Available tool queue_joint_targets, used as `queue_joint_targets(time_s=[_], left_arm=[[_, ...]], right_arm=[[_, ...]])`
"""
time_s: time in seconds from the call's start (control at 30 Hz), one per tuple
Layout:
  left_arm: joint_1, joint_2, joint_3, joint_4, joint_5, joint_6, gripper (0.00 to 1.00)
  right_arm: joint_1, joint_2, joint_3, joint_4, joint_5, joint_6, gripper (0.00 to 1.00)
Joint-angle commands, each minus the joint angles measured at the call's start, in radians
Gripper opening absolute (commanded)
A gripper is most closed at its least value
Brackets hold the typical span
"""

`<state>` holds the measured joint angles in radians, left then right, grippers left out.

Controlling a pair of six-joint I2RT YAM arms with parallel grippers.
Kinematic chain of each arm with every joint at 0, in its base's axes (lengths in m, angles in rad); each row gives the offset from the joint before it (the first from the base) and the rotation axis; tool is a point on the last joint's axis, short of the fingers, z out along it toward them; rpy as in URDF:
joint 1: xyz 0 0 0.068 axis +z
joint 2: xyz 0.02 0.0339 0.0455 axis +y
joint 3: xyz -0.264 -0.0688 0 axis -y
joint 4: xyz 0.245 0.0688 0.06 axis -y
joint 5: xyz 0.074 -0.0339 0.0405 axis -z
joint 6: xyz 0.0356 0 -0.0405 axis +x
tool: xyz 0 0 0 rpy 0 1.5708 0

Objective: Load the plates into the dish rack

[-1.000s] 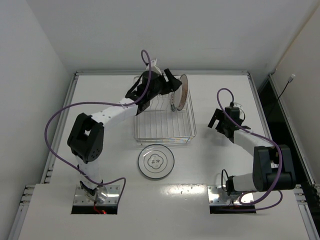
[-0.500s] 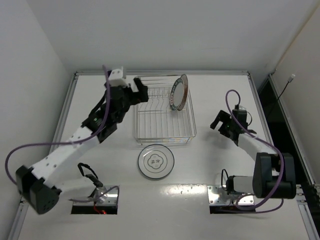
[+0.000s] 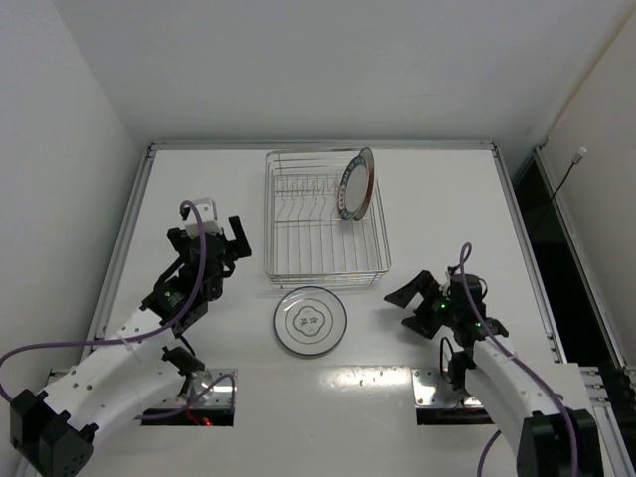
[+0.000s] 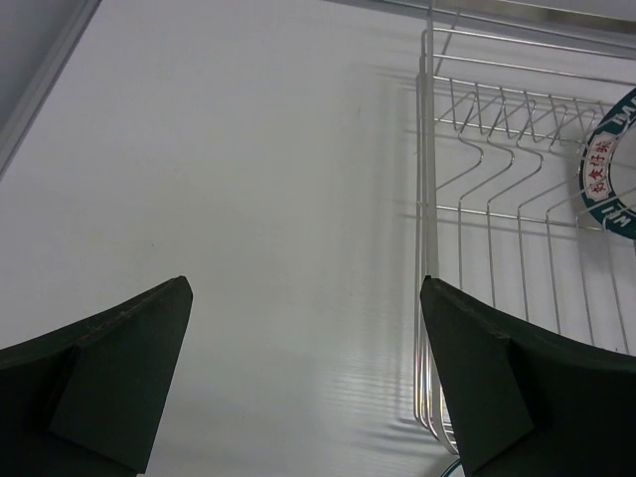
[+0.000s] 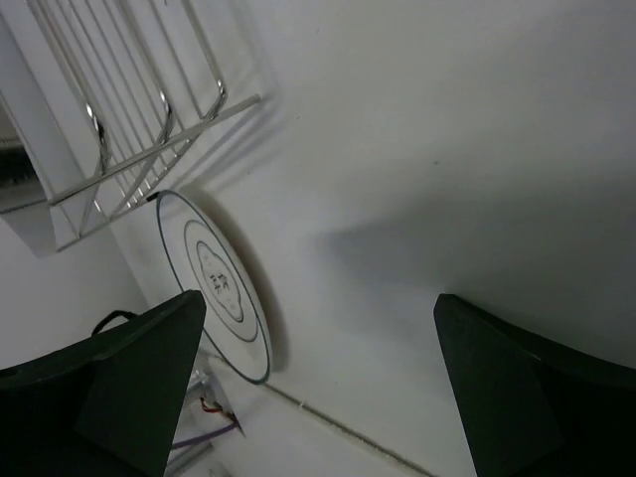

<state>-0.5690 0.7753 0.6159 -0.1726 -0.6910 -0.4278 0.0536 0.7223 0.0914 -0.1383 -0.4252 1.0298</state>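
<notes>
Left gripper is out over the left part of the table, jaws spread wide and gripping nothing. Looking down my left wrist, all I get between the two dark jaw tips is bare white tabletop. The left wall of the dish rack runs up the right side of that view.

The rack sits in the middle of the table, towards the far side. Over at its far right corner the teal-rimmed plate stands on edge among the upright prongs, face turned left, tilted a little. Right behind it, on its right, there's a second plate, also on edge. I only catch its rim, so I can't tell its pattern from here. The two look pressed close together, though I can't tell whether they touch.

Now the right gripper. It's low over the near right part of the table, pointing left, jaws wide open too and gripping nothing.

Through my right wrist view, the grey-ringed plate lies flat on the table, with the rack's near right corner just beyond it. From above, that plate sits just in front of the rack's near rail, about level with its middle, centre motif facing up. It's between my two grippers and well apart from both.
</notes>
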Motion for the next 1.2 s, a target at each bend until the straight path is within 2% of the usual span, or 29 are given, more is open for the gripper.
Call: queue_joint_targets(time_s=[0.0, 0.1, 0.13, 0.2, 0.23, 0.3, 0.37, 0.47, 0.57, 0.67, 0.8, 0.87, 0.9, 0.93, 0.97, 1.07, 1.17], left_arm=[[0.014, -0.012, 0.03, 0.05, -0.051, 0.006, 1.0], [0.014, 0.001, 0.039, 0.041, -0.07, -0.018, 1.0], [0.014, 0.01, 0.039, 0.041, -0.07, -0.028, 1.0], [0.014, 0.019, 0.039, 0.041, -0.056, -0.028, 1.0], [0.014, 0.019, 0.05, 0.024, -0.056, -0.038, 1.0], [0.014, 0.028, 0.059, 0.013, -0.056, -0.048, 1.0], [0.014, 0.028, 0.059, -0.016, -0.067, -0.057, 1.0], [0.014, 0.004, 0.059, -0.016, -0.076, -0.057, 1.0], [0.014, -0.01, 0.05, -0.025, -0.085, -0.057, 1.0], [0.014, -0.01, 0.05, -0.025, -0.085, -0.046, 1.0], [0.014, 0.016, 0.05, -0.025, -0.085, -0.046, 1.0], [0.014, 0.025, 0.059, -0.037, -0.085, -0.046, 1.0], [0.014, 0.039, 0.059, -0.038, -0.085, -0.046, 1.0], [0.014, 0.039, 0.068, -0.038, -0.085, -0.046, 1.0], [0.014, 0.048, 0.068, -0.047, -0.085, -0.046, 1.0], [0.014, 0.048, 0.068, -0.047, -0.076, -0.046, 1.0], [0.014, 0.058, 0.068, -0.036, -0.058, -0.046, 1.0]], right_arm=[[0.122, -0.006, -0.013, 0.041, 0.055, 0.225, 1.0], [0.371, 0.058, -0.013, 0.123, 0.193, 0.41, 1.0], [0.529, 0.16, -0.024, 0.219, 0.259, 0.508, 1.0], [0.668, 0.277, 0.066, 0.284, 0.325, 0.549, 1.0], [0.759, 0.336, 0.111, 0.249, 0.369, 0.567, 1.0], [0.827, 0.489, 0.204, 0.235, 0.4, 0.588, 1.0], [0.888, 0.561, 0.217, 0.273, 0.419, 0.642, 1.0], [0.897, 0.631, 0.17, 0.397, 0.419, 0.709, 1.0], [0.897, 0.641, 0.151, 0.427, 0.462, 0.756, 1.0], [0.925, 0.641, 0.114, 0.472, 0.531, 0.844, 0.91], [0.954, 0.677, 0.096, 0.51, 0.598, 0.889, 0.59], [0.954, 0.689, 0.105, 0.51, 0.609, 0.889, 0.48], [0.954, 0.689, 0.105, 0.51, 0.609, 0.889, 0.39], [0.954, 0.689, 0.096, 0.51, 0.62, 0.889, 0.12], [0.954, 0.689, 0.096, 0.523, 0.62, 0.889, 0.0], [0.954, 0.631, 0.096, 0.5, 0.629, 0.865, 0.0], [0.991, 0.551, 0.169, 0.271, 0.654, 0.828, 0.0]])
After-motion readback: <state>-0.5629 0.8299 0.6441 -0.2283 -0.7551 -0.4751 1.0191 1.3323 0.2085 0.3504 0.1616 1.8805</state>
